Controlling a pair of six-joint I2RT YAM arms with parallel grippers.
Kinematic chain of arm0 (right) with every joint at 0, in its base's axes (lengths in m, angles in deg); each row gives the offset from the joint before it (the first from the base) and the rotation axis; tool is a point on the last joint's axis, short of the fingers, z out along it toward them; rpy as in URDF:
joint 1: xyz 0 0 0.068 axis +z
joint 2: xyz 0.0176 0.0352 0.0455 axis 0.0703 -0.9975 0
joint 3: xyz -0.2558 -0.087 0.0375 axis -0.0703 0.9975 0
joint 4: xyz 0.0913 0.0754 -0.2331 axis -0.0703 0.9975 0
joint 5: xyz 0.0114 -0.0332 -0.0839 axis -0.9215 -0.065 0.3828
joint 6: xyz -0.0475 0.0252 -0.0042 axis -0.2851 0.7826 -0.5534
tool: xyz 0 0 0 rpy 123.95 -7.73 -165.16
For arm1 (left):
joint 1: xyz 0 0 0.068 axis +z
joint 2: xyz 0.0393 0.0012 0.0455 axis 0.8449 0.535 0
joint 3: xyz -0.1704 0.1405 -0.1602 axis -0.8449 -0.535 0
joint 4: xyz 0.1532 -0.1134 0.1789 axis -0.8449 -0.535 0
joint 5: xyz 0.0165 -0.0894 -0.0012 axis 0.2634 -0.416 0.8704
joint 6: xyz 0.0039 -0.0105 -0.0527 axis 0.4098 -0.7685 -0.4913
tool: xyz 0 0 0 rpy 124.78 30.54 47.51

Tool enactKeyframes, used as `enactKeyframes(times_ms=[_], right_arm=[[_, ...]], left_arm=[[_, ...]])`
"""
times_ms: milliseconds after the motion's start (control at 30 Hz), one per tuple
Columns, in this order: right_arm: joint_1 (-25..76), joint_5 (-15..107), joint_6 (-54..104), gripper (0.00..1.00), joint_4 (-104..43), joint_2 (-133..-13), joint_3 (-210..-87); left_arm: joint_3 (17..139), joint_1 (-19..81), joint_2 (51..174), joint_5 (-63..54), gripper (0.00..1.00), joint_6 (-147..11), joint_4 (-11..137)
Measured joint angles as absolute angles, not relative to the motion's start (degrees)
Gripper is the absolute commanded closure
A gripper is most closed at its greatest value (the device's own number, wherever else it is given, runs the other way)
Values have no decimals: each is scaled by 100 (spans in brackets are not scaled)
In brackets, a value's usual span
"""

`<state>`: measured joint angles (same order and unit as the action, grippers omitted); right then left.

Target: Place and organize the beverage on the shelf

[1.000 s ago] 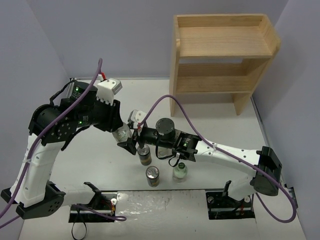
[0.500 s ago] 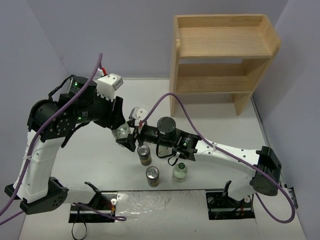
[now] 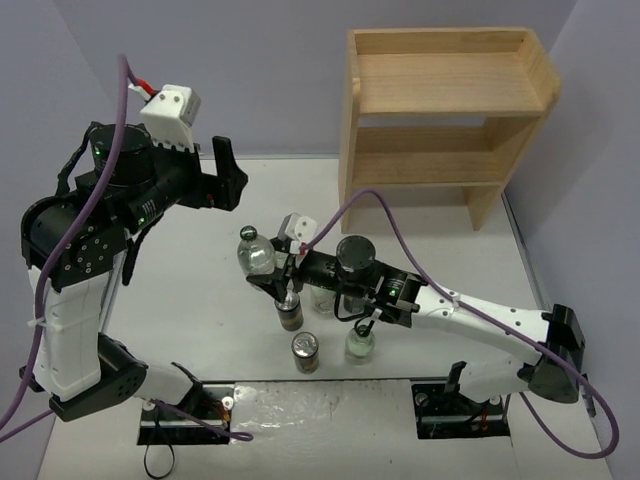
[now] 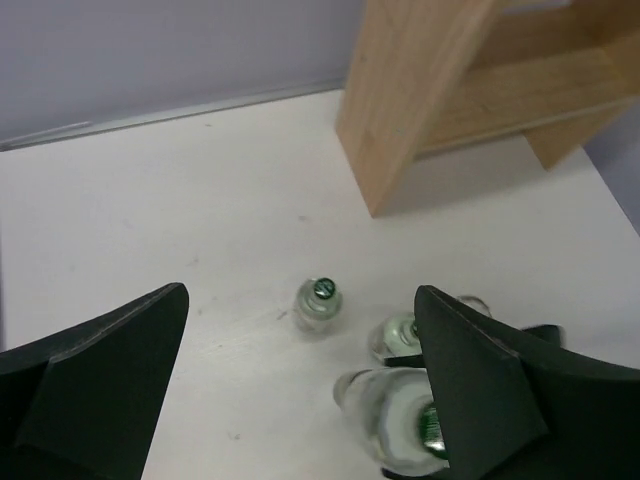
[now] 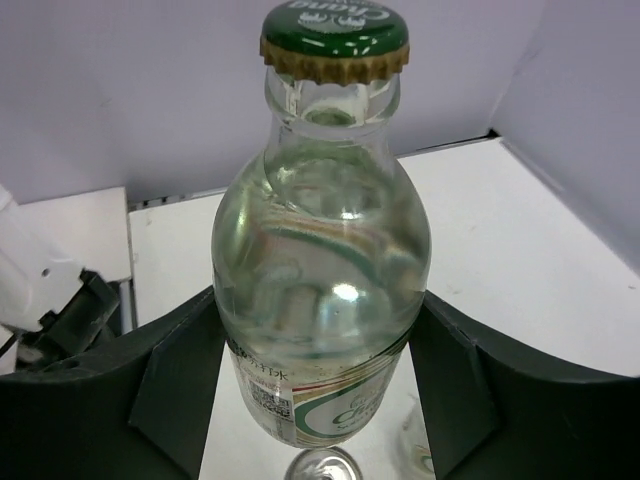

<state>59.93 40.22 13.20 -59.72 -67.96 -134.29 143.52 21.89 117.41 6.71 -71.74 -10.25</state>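
A clear bottle (image 3: 255, 256) with a pale-green label and a green cap (image 5: 335, 28) hangs above the table, and my right gripper (image 3: 272, 277) is shut on its lower body (image 5: 320, 330). My left gripper (image 3: 217, 185) stands open, raised up and to the left of that bottle, with nothing between its fingers (image 4: 110, 380). Two dark cans (image 3: 290, 312) (image 3: 306, 352) and a bottle (image 3: 360, 343) stand near the front. The left wrist view shows two more upright bottles (image 4: 320, 303) (image 4: 398, 335) on the table. The wooden shelf (image 3: 440, 110) stands at the back right, both tiers bare.
Grey walls close the table on the left, back and right. The right forearm (image 3: 470, 315) stretches across the front right of the table, with a purple cable (image 3: 365, 200) looping above it. The shelf's near side panel (image 4: 410, 100) stands just beyond the bottles.
My left gripper opened, let go of the bottle and rose up and to the left. The right gripper keeps the bottle and has shifted slightly right.
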Motion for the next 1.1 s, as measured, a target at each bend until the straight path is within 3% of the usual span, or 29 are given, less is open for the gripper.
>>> enactKeyframes(times_ms=[167,333,533,833,1100], right_arm=[[5672,4899,1349,100,-5624,-6087,-13402],[4826,6123,1460,100,-4789,-5401,-13566],[4127,7260,1268,100,-3659,-5274,-14600],[2431,7085,1194,100,-2855,-6313,-17188],[1196,5736,1178,100,-2658,-8002,-19144]], left_arm=[[13624,2200,11223,2137,6,-7332,-608],[11279,2200,9912,2657,6,-7257,155],[9005,2200,8837,2922,6,-7172,655],[7867,2200,8723,2996,6,-7150,1047],[7058,2222,8478,2677,6,-7150,1112]])
